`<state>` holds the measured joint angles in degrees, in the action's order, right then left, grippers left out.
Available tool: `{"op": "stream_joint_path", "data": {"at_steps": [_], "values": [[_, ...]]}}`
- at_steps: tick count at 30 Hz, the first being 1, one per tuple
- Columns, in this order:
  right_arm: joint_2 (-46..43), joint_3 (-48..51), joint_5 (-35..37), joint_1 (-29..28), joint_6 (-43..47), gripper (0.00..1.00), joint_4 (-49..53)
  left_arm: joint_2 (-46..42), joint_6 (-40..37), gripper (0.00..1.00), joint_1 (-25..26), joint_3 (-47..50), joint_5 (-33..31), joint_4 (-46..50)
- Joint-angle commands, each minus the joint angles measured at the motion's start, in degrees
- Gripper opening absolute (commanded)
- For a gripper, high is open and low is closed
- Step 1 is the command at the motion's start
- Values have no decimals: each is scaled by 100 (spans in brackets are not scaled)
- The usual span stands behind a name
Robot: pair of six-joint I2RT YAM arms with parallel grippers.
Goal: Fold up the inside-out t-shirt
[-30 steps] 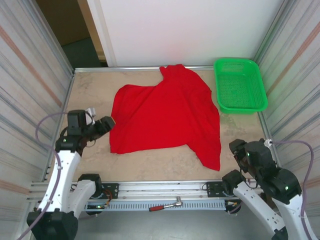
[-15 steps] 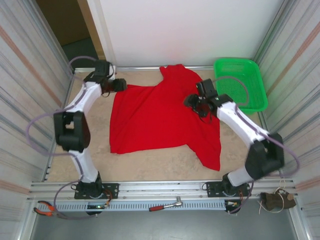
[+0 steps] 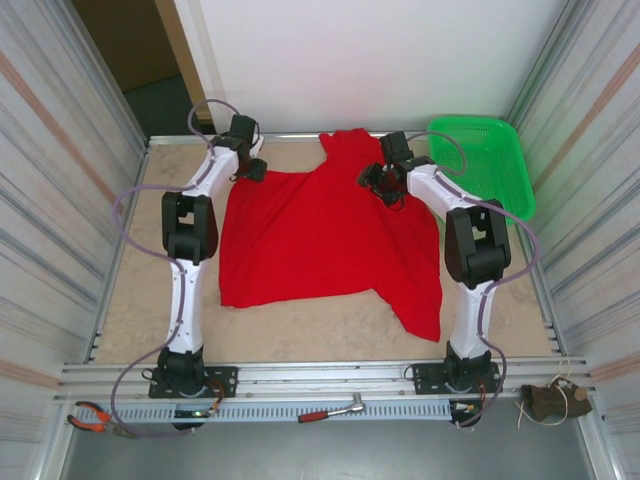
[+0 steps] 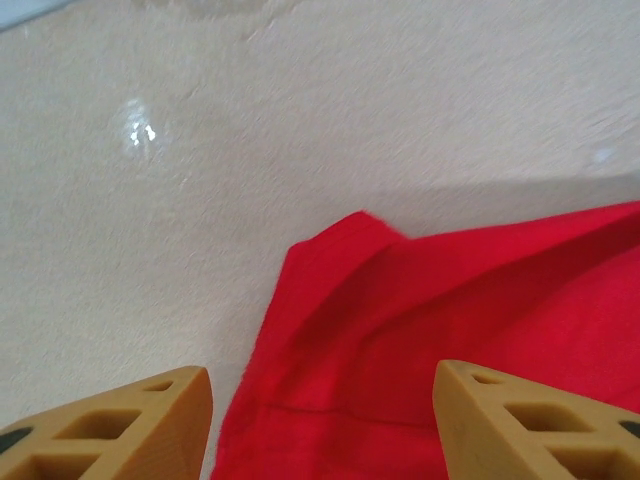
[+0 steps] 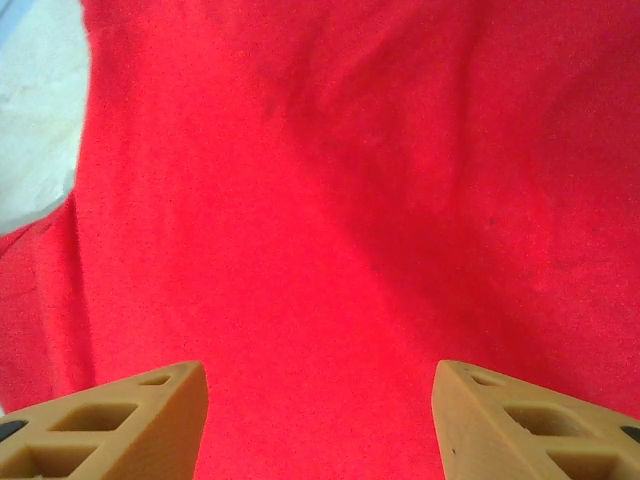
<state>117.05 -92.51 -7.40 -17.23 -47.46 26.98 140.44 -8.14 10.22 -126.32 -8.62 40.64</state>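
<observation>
The inside-out t-shirt (image 3: 330, 240) lies spread across the tan table, bright red, with one tail reaching the near right and a bunched part at the far edge. My left gripper (image 3: 256, 168) hovers at the shirt's far left corner. In the left wrist view that folded corner of the t-shirt (image 4: 420, 330) lies between the open tan fingers (image 4: 120, 425), untouched. My right gripper (image 3: 380, 182) is over the shirt's far right part. In the right wrist view its fingers (image 5: 540, 425) stand apart above the flat red t-shirt (image 5: 330, 200), holding nothing.
A green mesh basket (image 3: 480, 168) stands at the far right corner, close to the right arm. On the rail at the near edge lie pliers (image 3: 95, 418), a ratchet wrench (image 3: 335, 410) and a brown bundle (image 3: 552, 400). Corrugated walls close in both sides.
Both arms have stretched from near their bases to the far end of the table: the left to the shirt's far left corner, the right over its far right part.
</observation>
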Motion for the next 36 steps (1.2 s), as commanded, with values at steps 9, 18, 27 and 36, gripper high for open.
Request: {"op": "stream_joint_path", "data": {"at_steps": [9, 18, 27, 36], "values": [[311, 100, 25, 84, -135, 58, 26, 432, -241, 49, -90, -509, -257, 120], [359, 364, 96, 80, -562, 56, 55, 699, -313, 21, -99, -795, 90, 57], [417, 425, 746, 89, -1202, 54, 735, 145, 1161, 0, -743, -847, 1969, 47], [387, 683, 1144, 185, -1668, 52, 1160, -468, 3381, 0, -1697, 332, 3657, -1277]]}}
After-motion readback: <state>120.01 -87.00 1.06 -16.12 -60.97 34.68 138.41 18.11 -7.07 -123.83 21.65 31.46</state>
